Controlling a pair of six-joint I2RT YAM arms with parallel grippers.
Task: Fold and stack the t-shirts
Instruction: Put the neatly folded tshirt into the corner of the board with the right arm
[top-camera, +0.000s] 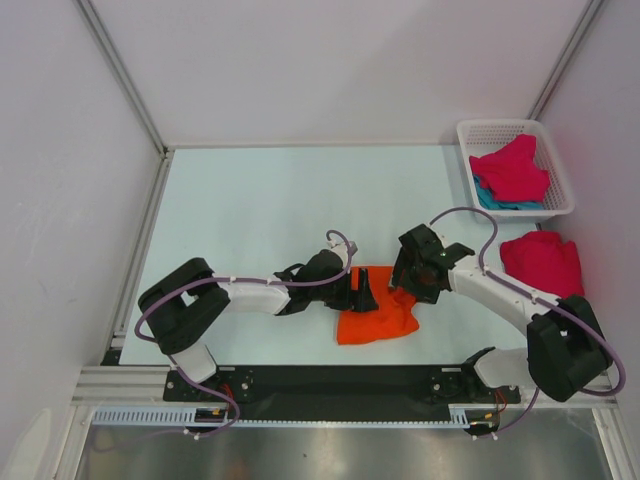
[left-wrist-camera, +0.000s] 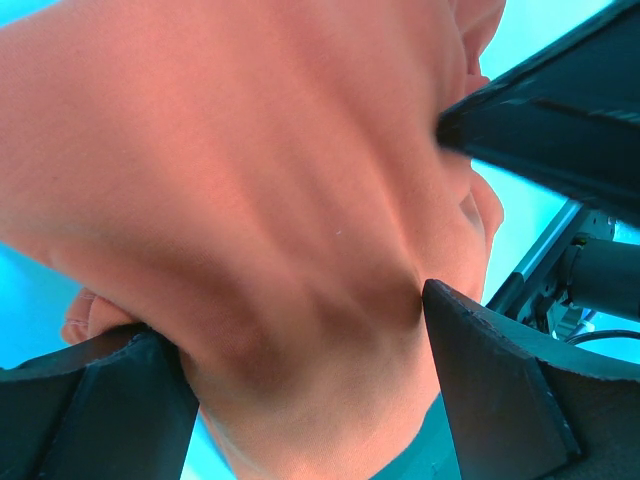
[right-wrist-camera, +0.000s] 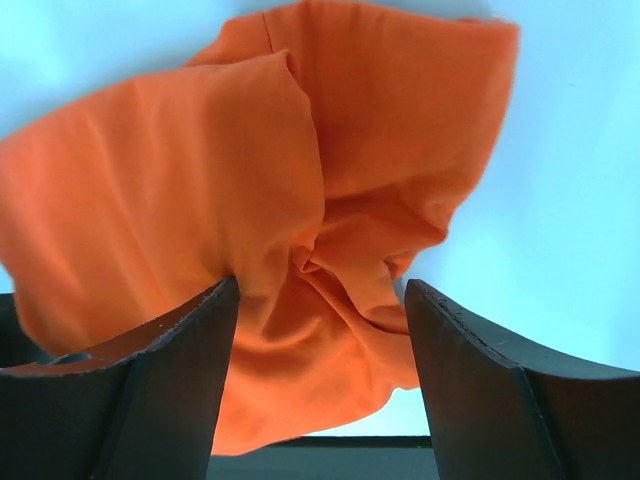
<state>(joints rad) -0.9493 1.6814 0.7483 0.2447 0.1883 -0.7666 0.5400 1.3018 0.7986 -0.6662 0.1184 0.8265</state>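
A bright orange t-shirt (top-camera: 377, 316) lies crumpled on the pale table near the front, between both arms. My left gripper (top-camera: 366, 293) is low over its left part. In the left wrist view the jaws are open wide, and orange cloth (left-wrist-camera: 260, 200) bulges between the dark fingers (left-wrist-camera: 500, 390). My right gripper (top-camera: 408, 283) is at the shirt's upper right edge. It is open, with bunched orange folds (right-wrist-camera: 330, 250) between its fingers (right-wrist-camera: 480, 380). A magenta-red t-shirt (top-camera: 543, 262) lies on the table at the right. Another magenta-red t-shirt (top-camera: 513, 170) lies on a teal one (top-camera: 492, 200) in the basket.
The white mesh basket (top-camera: 470, 130) stands at the back right corner. White walls with metal frame rails close the table on three sides. A black rail with both arm bases (top-camera: 330, 380) runs along the near edge.
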